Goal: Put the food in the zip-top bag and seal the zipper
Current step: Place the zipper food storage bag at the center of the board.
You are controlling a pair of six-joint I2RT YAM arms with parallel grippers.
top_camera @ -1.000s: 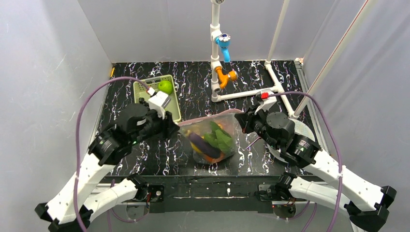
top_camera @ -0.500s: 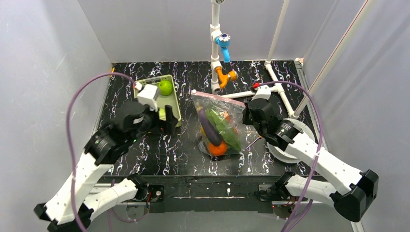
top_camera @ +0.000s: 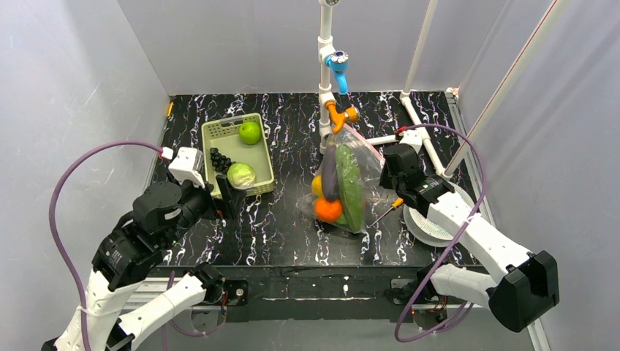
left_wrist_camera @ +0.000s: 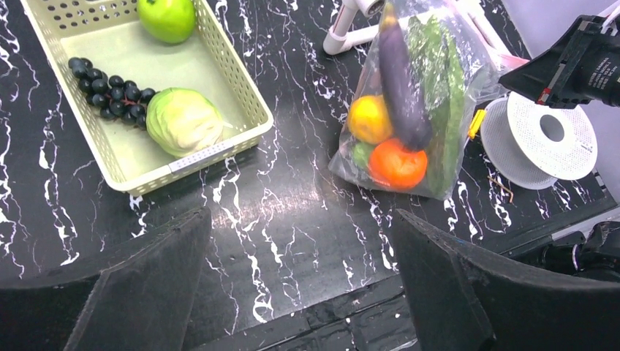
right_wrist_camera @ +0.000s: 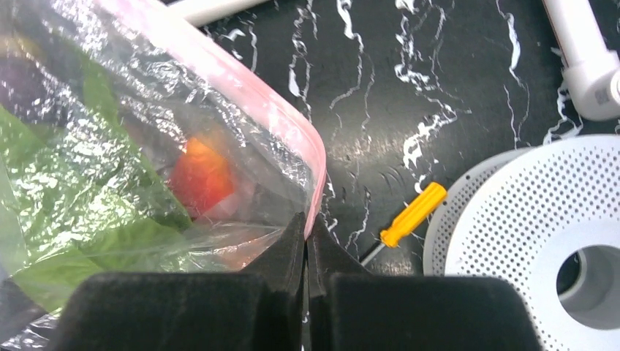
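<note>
The clear zip-top bag [top_camera: 356, 191] hangs tilted at mid table with its bottom near the tabletop. It holds a purple eggplant [top_camera: 330, 170], a leafy green bunch [top_camera: 349, 183], an orange piece [top_camera: 328, 210] and a yellow piece [top_camera: 317, 186]. My right gripper [top_camera: 382, 165] is shut on the pink zipper [right_wrist_camera: 241, 95] at the bag's corner, the strip pinched between its fingertips [right_wrist_camera: 296, 232]. My left gripper [top_camera: 223, 194] is open and empty, well left of the bag [left_wrist_camera: 468, 80] and high above the table by the basket's front corner.
The light-green basket [top_camera: 259, 157] at the back left holds a green apple [top_camera: 250, 132], a cabbage [top_camera: 240, 175] and dark grapes [top_camera: 218, 159]. A white pipe frame [top_camera: 325, 95] stands behind the bag. A yellow screwdriver [top_camera: 386, 212] and a white perforated disc [top_camera: 431, 219] lie right of it.
My right gripper has lowered the bag by its zipper edge toward the tabletop. My left gripper has let go and drawn back to the left, uncovering the basket.
</note>
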